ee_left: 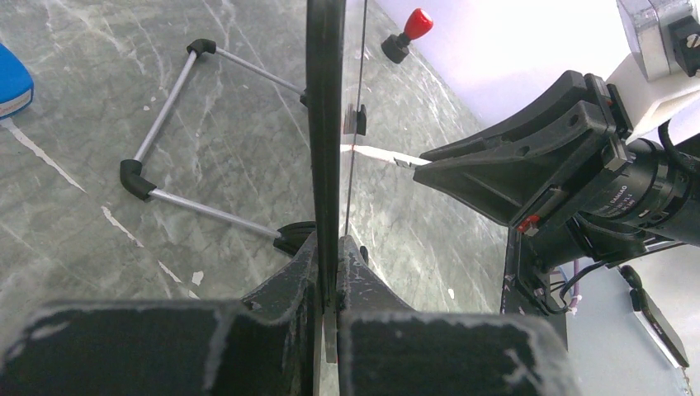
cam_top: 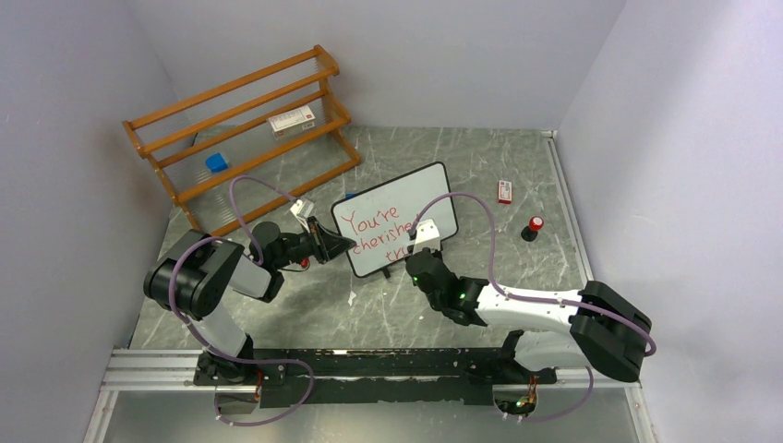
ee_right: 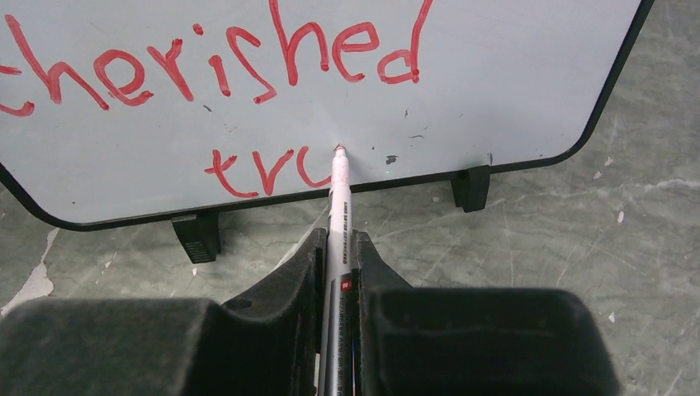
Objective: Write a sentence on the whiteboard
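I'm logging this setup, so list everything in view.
whiteboard: one, white with black frame, standing mid-table
sentence: one, red, on the whiteboard, reads "You're cherished tru"
marker: one, white barrel, tip on the whiteboard
wooden rack: one, brown, far left corner
blue block: one, blue, on the rack
label card: one, white and red, on the rack
small box: one, red and white, on the table right of the whiteboard
knob: one, red top, black base, near that box
table: one, grey marble
left gripper: one, black, shut on the whiteboard's edge
right gripper: one, black, shut on the marker
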`<state>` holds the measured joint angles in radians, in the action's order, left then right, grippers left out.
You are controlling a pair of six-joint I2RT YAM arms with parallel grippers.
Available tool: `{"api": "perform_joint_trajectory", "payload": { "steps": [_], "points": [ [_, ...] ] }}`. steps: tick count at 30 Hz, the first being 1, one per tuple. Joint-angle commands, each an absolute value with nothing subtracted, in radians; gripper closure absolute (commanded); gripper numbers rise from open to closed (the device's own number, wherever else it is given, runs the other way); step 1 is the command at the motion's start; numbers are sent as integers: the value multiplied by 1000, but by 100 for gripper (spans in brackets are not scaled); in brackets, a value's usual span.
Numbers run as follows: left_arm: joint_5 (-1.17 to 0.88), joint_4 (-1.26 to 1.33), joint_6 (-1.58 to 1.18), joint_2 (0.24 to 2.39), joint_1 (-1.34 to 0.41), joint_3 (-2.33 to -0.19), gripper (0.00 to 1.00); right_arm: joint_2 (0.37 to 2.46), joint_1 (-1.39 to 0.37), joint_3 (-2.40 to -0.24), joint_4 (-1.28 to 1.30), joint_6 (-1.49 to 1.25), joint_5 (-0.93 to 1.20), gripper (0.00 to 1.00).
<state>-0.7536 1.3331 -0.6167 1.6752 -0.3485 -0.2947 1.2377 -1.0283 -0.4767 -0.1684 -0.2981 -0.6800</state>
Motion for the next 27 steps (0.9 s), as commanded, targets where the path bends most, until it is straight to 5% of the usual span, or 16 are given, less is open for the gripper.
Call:
{"api": "perform_joint_trajectory", "payload": {
  "steps": [1,27],
  "points": [
    [-765,1298,-616,1680,-336,-297,95,1238,-1017,-495,-188,-312,-678,100],
    [-768,1272,-608,1671,-333,-299,95,1233,-1017,-481,-92,-400,-671,100]
  ]
}}
